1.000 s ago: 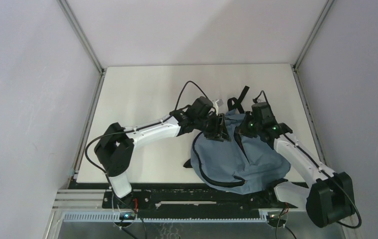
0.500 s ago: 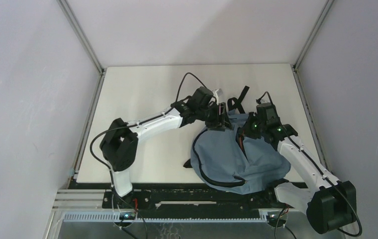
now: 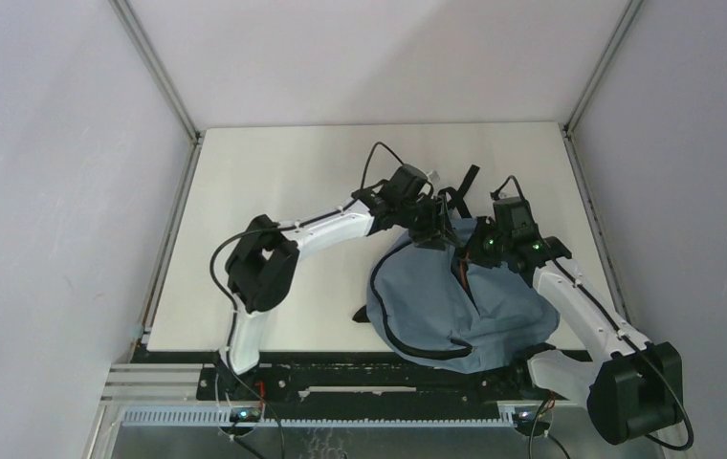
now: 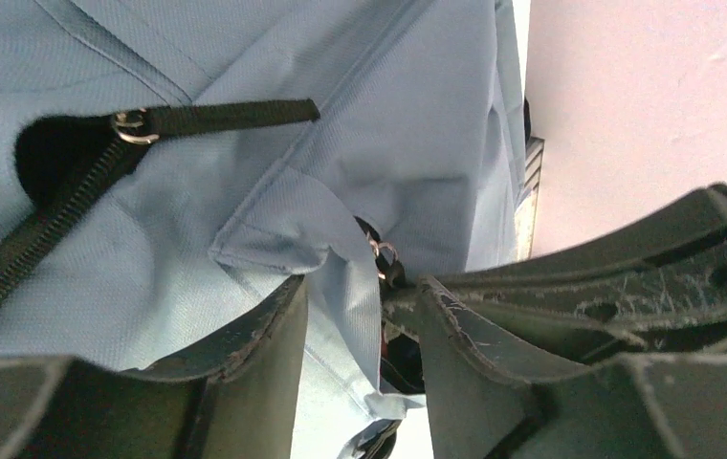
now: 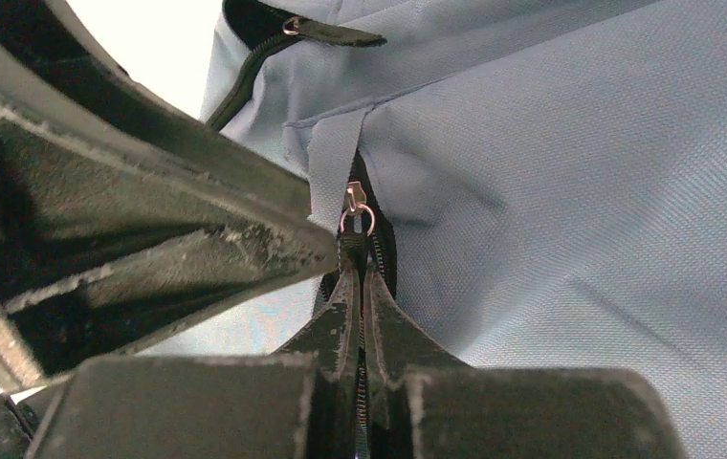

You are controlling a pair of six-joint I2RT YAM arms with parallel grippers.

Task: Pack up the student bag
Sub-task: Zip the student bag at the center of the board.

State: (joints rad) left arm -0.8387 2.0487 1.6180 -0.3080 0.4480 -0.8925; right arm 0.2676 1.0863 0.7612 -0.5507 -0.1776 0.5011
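Note:
The dusty-blue student bag [image 3: 441,311] lies at the table's near right, its black straps [image 3: 457,191] trailing off the far end. My left gripper [image 3: 433,232] sits at the bag's top edge; in the left wrist view its jaws [image 4: 362,285] stand apart with a loose fold of blue fabric [image 4: 345,277] hanging between them, a gap showing beside the right finger. My right gripper [image 3: 467,256] is right beside it, shut [image 5: 360,273] on the black pull below the silver zipper slider [image 5: 357,216]. A second slider with a black pull tab [image 4: 221,115] lies on a separate zipper.
The cream table [image 3: 274,172] stretches left and far of the bag. Grey walls with metal corner posts [image 3: 154,67] close in three sides. The two grippers crowd together; the left one's finger [image 5: 149,220] fills the left of the right wrist view.
My left arm has swung to the right and farther, carrying its gripper along the bag's top edge toward the straps. The right gripper has hardly shifted and stays shut on the pull.

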